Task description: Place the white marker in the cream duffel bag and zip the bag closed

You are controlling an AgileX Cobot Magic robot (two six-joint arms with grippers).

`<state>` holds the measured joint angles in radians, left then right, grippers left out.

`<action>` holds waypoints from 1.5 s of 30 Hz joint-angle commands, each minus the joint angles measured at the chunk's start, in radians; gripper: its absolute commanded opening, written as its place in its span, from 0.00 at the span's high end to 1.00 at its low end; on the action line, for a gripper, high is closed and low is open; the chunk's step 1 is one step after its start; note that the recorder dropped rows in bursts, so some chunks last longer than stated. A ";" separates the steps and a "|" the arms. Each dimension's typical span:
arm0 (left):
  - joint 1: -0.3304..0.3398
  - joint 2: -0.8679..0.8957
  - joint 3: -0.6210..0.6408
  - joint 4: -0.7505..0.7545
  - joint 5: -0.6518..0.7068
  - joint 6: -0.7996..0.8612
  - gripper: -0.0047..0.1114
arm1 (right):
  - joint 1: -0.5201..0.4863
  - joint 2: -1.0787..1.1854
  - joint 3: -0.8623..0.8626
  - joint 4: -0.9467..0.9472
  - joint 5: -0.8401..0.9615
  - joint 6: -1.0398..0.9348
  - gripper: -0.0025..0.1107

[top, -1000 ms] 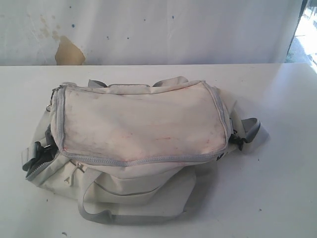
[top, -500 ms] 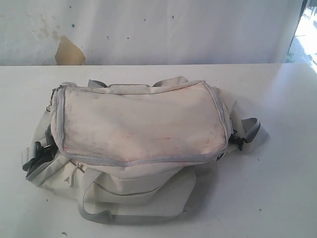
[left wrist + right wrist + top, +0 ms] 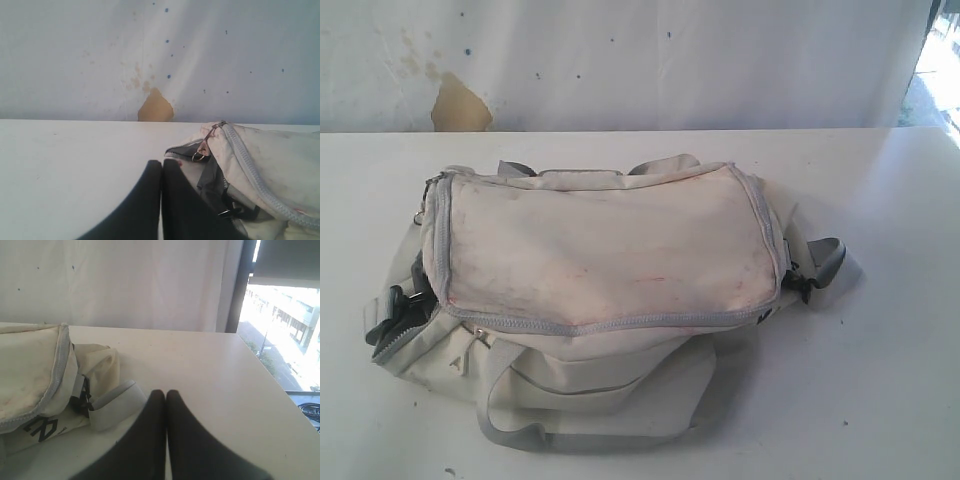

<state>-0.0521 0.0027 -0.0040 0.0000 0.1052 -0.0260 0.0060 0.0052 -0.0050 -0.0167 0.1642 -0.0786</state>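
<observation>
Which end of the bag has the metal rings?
The bag end beside the left fingers: metal rings hang there. The other end shows a grey strap, no rings.

White counter: matte surface with a few small dark specks near the front edge. White wall behind it: one tan patch just above the counter line, brownish staining above that patch, and scattered blue dots. At the right end, a dark upright frame borders a bright window showing buildings outside, with black cables beyond the counter's edge.
</observation>
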 commanded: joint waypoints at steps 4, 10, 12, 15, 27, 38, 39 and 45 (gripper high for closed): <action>0.001 -0.003 0.004 0.000 0.001 0.001 0.96 | -0.006 -0.005 0.005 -0.001 -0.004 0.005 0.98; 0.001 -0.003 0.004 0.000 0.001 0.001 0.96 | -0.006 -0.005 0.005 -0.001 -0.004 0.005 0.98; 0.001 -0.003 0.004 0.000 0.001 0.001 0.96 | -0.006 -0.005 0.005 -0.001 -0.004 0.005 0.98; 0.001 -0.003 0.004 0.000 0.001 0.001 0.96 | -0.006 -0.005 0.005 -0.001 -0.004 0.005 0.98; 0.001 -0.003 0.004 0.000 0.001 0.001 0.96 | 0.033 -0.005 0.005 -0.001 -0.004 0.005 0.98; 0.001 -0.003 0.004 0.000 0.001 0.001 0.96 | 0.045 -0.005 0.005 0.003 -0.004 0.005 0.98; 0.001 -0.003 0.004 0.000 0.001 0.001 0.96 | 0.045 -0.005 0.005 0.003 -0.004 0.005 0.98; 0.001 -0.003 0.004 0.000 0.001 0.001 0.96 | 0.045 -0.005 0.005 0.003 -0.004 0.005 0.98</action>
<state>-0.0521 0.0027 -0.0040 0.0000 0.1052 -0.0242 0.0500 0.0052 -0.0050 -0.0131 0.1642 -0.0786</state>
